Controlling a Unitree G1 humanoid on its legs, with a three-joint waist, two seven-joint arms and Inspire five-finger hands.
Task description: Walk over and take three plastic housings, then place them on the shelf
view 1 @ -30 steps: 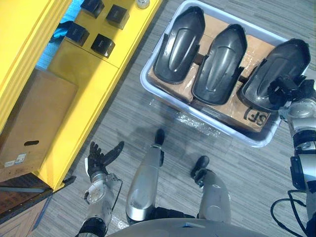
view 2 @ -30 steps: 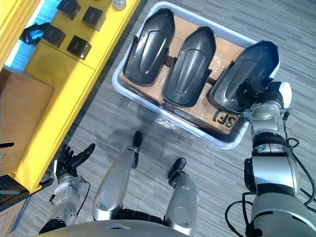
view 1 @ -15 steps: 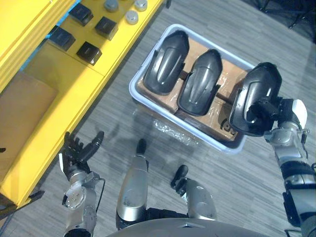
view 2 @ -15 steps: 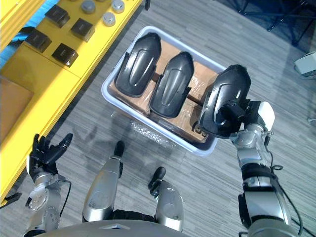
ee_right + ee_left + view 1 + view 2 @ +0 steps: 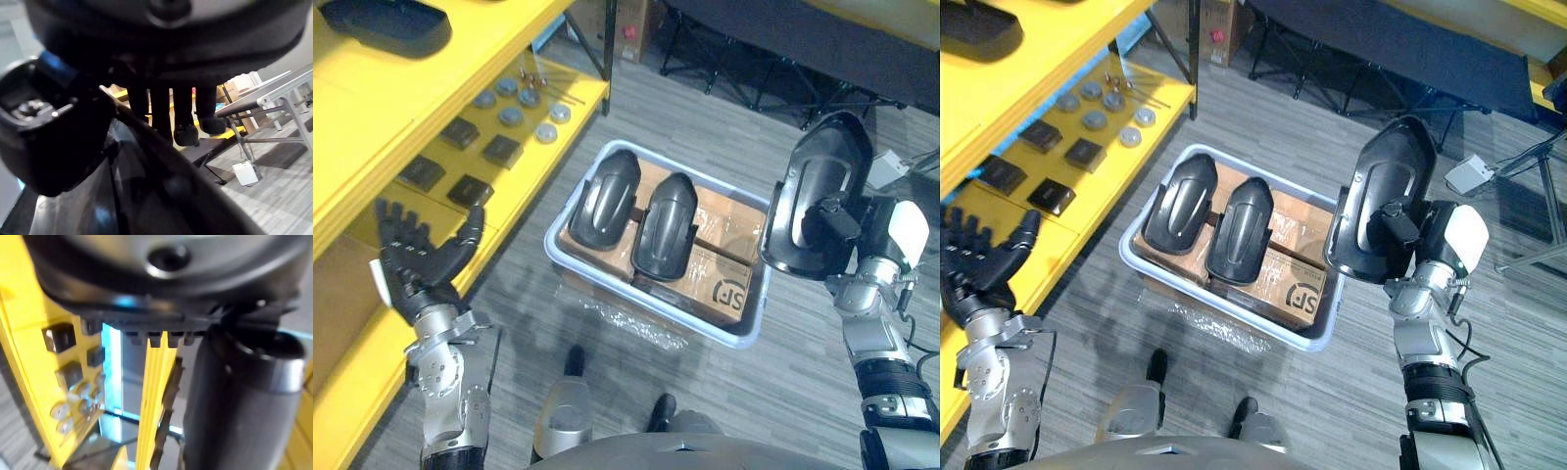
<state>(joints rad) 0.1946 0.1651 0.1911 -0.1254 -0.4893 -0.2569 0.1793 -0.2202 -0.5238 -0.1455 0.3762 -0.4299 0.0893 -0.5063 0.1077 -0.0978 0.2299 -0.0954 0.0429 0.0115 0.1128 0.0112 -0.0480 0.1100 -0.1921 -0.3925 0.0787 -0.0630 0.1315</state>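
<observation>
Fingers of my right hand curl round one housing, held on end beside the bin, while the yellow shelf lies off to the left, nearer my spread, empty left hand.

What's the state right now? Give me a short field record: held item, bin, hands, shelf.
held item: one plastic housing, lifted clear of the bin, roughly upright
right hand: fingers curled on that housing
left hand: open, fingers straight, raised beside the yellow shelf
bin contents: two housings side by side on cardboard
shelf, lower level: black blocks and silver discs
shelf, upper level: a dark shape, possibly a housing
</observation>
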